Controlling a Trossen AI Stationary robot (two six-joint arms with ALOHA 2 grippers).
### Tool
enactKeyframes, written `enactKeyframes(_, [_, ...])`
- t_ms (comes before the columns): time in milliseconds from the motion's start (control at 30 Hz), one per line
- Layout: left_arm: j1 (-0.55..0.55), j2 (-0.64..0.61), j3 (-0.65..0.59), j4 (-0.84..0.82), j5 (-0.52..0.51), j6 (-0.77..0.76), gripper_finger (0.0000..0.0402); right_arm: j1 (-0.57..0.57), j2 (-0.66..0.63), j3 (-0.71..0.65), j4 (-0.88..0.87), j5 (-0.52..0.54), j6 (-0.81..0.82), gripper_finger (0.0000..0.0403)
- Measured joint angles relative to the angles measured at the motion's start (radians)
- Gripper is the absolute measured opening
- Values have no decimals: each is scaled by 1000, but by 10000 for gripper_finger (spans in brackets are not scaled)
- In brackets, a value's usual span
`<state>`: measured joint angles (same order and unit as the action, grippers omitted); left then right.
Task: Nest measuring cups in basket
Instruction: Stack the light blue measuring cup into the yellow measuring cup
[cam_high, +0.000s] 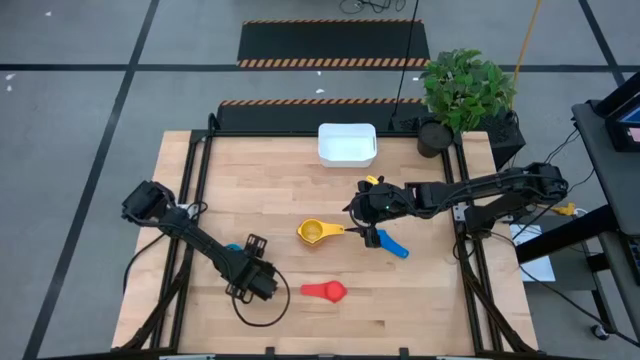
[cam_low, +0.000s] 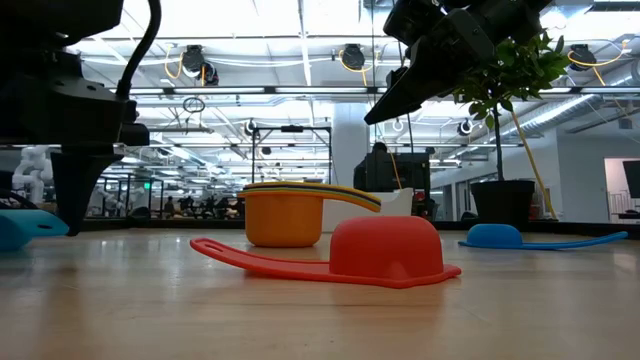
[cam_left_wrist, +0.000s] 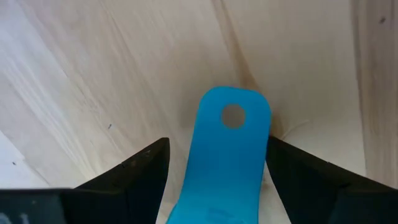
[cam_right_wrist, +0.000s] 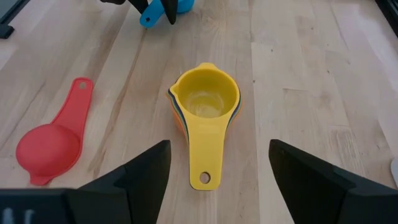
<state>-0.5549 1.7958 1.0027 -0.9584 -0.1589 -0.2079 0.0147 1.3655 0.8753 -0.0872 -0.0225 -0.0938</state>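
Nearest the front edge, ahead of the yellow stack (cam_high: 314, 232), the red cup (cam_high: 325, 291) lies upside down: light, rigid plastic, likely slippery, best pinched by its flat handle. Left of the stack, the left gripper (cam_left_wrist: 217, 168) is spread open around the light blue cup (cam_left_wrist: 227, 155). The stack itself, several cups nested, is framed by the released right gripper (cam_right_wrist: 217, 180), poised above. The dark blue cup (cam_high: 392, 244) rests just right. Beyond, the basket (cam_high: 347, 144) waits across open board.
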Motion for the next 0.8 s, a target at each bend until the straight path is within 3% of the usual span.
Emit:
enactKeyframes(133, [-2,2,3,0,3,-29,240,0,0,0,1,0,-5,265])
enactKeyframes(367, [-3,4,4,7,19,-30,139,0,0,0,7,0,-9,265])
enactKeyframes(733, [-3,-25,0,20,8,-127,143,1,0,0,112,101,-66,265])
enactKeyframes(800, [1,-50,-6,18,-43,-149,145,11,0,0,139,101,-83,265])
